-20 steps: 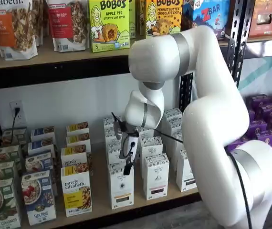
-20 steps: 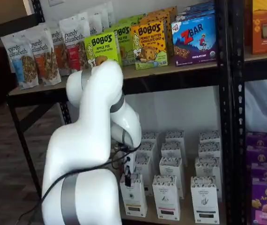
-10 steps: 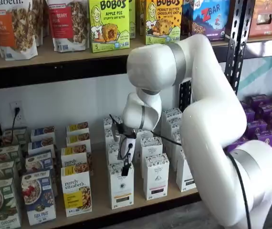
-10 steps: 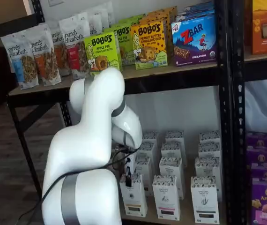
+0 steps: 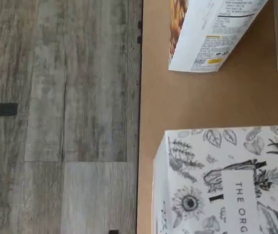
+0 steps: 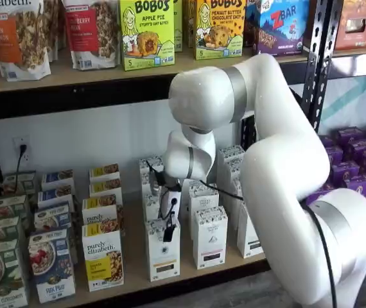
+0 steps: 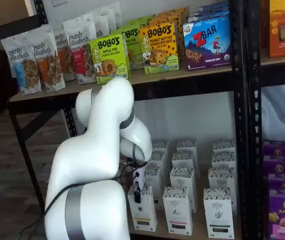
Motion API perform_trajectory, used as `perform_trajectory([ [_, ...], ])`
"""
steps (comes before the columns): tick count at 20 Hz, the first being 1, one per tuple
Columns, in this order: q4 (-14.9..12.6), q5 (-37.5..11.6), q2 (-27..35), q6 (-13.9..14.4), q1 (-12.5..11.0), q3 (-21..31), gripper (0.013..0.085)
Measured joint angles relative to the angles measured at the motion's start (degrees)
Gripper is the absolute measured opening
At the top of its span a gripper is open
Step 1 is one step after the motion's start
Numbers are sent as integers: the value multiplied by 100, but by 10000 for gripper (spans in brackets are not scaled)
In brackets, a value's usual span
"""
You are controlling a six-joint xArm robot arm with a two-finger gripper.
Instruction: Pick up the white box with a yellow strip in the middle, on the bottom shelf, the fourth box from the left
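The white box with a yellow strip [image 6: 163, 253] stands at the front of its row on the bottom shelf [image 6: 133, 260]; it also shows in a shelf view [image 7: 143, 211]. My gripper [image 6: 169, 231] hangs just above the box's speckled top, with its black fingers side-on and no gap visible. It also shows in a shelf view [image 7: 137, 195], right over the box. In the wrist view the box's patterned top [image 5: 227, 185] lies close below on the tan board [image 5: 202, 102], near the board's front edge.
A similar white carton with a dark band [image 6: 210, 237] stands to the right of the box. A purely elizabeth box [image 6: 103, 256] stands to its left and also shows in the wrist view [image 5: 212, 34]. Purple boxes [image 6: 356, 173] are at the far right. An upper shelf holds Bobo's boxes [image 6: 146, 32].
The arm has leaned further in toward the shelf. The gripper has come down a little, closer to the top of the white box.
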Motion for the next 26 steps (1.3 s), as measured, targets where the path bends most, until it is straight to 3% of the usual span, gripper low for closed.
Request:
perform_trajectory([
  [12,3,-157,161,18,39,-74,850],
  [17,-80,-150,187,111,63,-94,690],
  [25,-25,-252,148,67,77,-3,690],
  [26,-28,-252,138,65,73,9,650],
])
